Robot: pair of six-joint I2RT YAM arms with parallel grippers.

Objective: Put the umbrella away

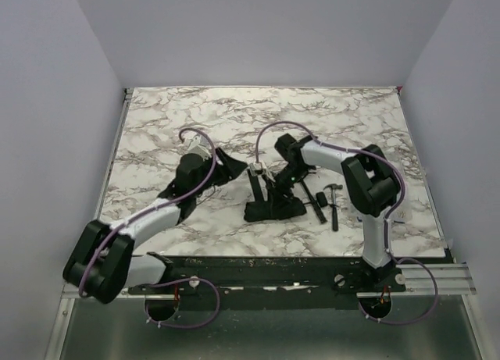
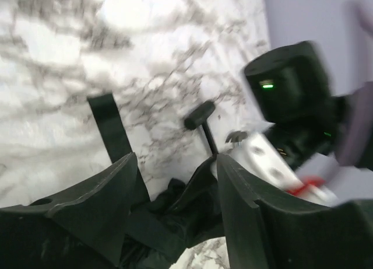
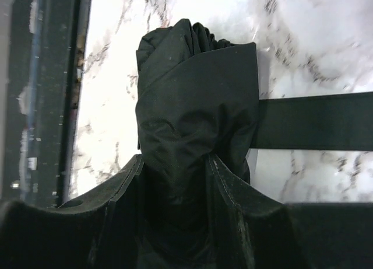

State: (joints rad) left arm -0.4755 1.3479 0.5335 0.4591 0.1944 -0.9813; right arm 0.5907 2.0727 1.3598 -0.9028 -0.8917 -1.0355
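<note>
The umbrella (image 1: 273, 208) is a short black fabric bundle lying on the marble table, just in front of centre. Its flat black strap (image 1: 254, 184) runs from it toward the back. My right gripper (image 1: 276, 190) comes down from behind and is shut on the bundle; in the right wrist view both fingers press the fabric (image 3: 192, 100), and the strap (image 3: 315, 129) runs off to the right. My left gripper (image 1: 234, 171) is open, to the left of the umbrella. In the left wrist view (image 2: 175, 158) black fabric (image 2: 175, 205) shows between the spread fingers, with the strap (image 2: 111, 126) beyond.
Two small black hammers (image 1: 334, 197) (image 1: 316, 204) lie just right of the umbrella. A black knob on a thin shaft (image 2: 200, 114) shows in the left wrist view; I cannot tell what it belongs to. The table's dark front rail (image 1: 273, 265) is close in front of the bundle.
</note>
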